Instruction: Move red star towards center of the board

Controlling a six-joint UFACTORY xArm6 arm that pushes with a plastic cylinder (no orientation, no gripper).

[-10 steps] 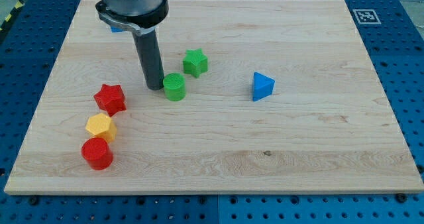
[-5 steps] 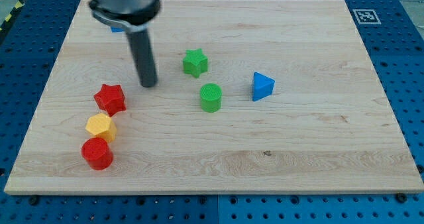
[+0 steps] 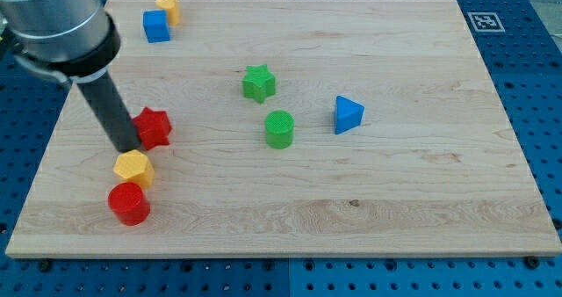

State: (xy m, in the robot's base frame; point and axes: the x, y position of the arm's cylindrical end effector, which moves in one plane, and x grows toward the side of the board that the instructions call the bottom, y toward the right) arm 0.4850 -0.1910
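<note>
The red star (image 3: 155, 127) lies on the wooden board (image 3: 404, 183) at the view's left, well left of the board's middle. My tip (image 3: 128, 148) stands right against the star's left side, touching it or nearly so. Just below the tip lies the yellow hexagon block (image 3: 133, 168), and below that the red cylinder (image 3: 129, 203).
A green star (image 3: 259, 83) and a green cylinder (image 3: 280, 129) lie near the board's middle, with a blue triangular block (image 3: 348, 114) to their right. A blue cube (image 3: 156, 25) and a yellow block (image 3: 169, 7) sit at the top left.
The green cylinder was pushed right from beside the tip to below the green star. My tip then swung left and down to the red star's left side; the star shifted slightly right.
</note>
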